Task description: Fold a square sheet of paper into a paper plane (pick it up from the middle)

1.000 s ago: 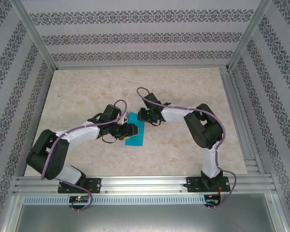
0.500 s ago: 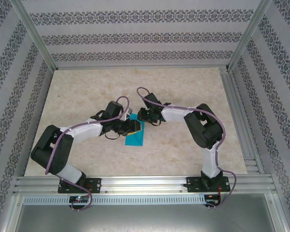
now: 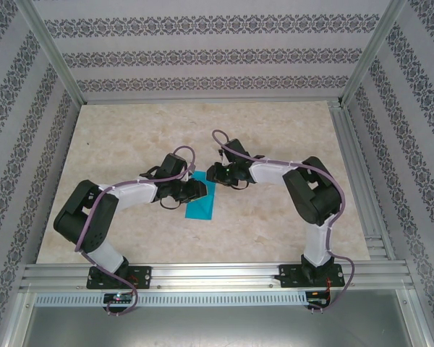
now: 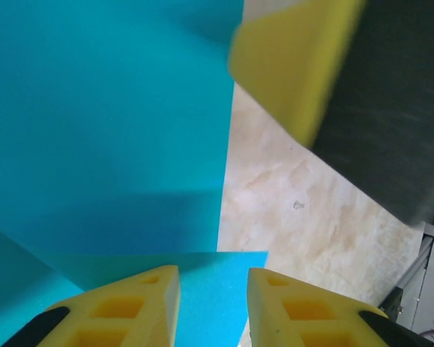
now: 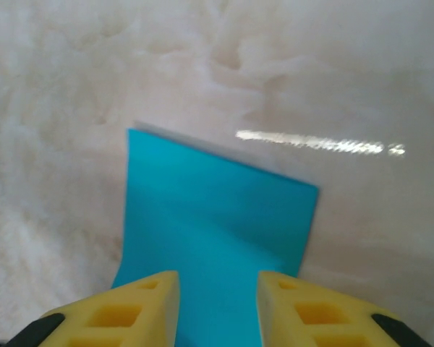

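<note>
The square sheet of paper (image 3: 202,204) lies on the table between the two arms, turquoise and folded into a narrow rectangle. My left gripper (image 3: 197,189) sits low over its left edge. In the left wrist view the paper (image 4: 108,130) has a lifted layer reaching into the gap of the left gripper (image 4: 213,278), whose jaws stand apart, open. My right gripper (image 3: 215,173) hovers at the paper's far end. Below it the paper (image 5: 217,210) lies flat, and the right gripper (image 5: 218,282) is open too. One right fingertip (image 4: 296,65) shows in the left wrist view.
The marble-patterned table (image 3: 275,130) is bare around the paper. Patterned walls (image 3: 217,54) and metal posts close in the back and sides. An aluminium rail (image 3: 217,275) carries both arm bases along the near edge.
The left arm has come down lower over the paper and its jaws have narrowed. The right gripper has shifted slightly right and its jaws have widened a little.
</note>
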Motion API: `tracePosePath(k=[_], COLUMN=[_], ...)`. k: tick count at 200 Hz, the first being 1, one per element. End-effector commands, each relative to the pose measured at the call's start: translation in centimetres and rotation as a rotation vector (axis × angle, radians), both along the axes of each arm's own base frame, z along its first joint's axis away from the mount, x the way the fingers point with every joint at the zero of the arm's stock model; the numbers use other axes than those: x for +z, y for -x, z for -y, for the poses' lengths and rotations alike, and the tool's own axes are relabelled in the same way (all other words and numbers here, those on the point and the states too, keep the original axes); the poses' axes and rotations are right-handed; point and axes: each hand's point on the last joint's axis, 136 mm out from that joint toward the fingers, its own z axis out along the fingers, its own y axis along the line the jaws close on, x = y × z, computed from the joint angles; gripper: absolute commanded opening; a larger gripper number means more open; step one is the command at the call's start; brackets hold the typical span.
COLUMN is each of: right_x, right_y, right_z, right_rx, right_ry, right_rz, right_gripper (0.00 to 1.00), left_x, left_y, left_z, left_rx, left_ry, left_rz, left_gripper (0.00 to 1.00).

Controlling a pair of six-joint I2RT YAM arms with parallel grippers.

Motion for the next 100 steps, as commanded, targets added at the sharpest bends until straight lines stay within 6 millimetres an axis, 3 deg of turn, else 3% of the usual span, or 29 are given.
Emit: tracePosePath(k=[1, 40, 73, 100], right_x=[3.1, 1.7, 1.0, 0.5], right_y=[1.0, 4.3, 6.6, 7.2], right_z=[-0.4, 0.6, -0.7, -1.7], right_rx=[0.060, 0.085, 0.145, 0.157], right_ry=[-0.073, -0.046, -0.074, -0.103], right_rz=[0.057, 0.017, -0.028, -0.051], right_gripper=[0.36, 0.37, 0.38, 0.38], left_x=[-0.6, -1.1, -1.3, -1.4], left_y=[-0.6, -0.7, -0.7, -0.6], left_z=[-0.5, -0.6, -0.5, -0.6], left_rx=[0.027, 0.041, 0.044, 0.047], left_ry=[-0.040, -0.041, -0.038, -0.038], left_rz=[0.027, 0.018, 0.017, 0.015], left_gripper=[0.29, 0.26, 0.24, 0.23])
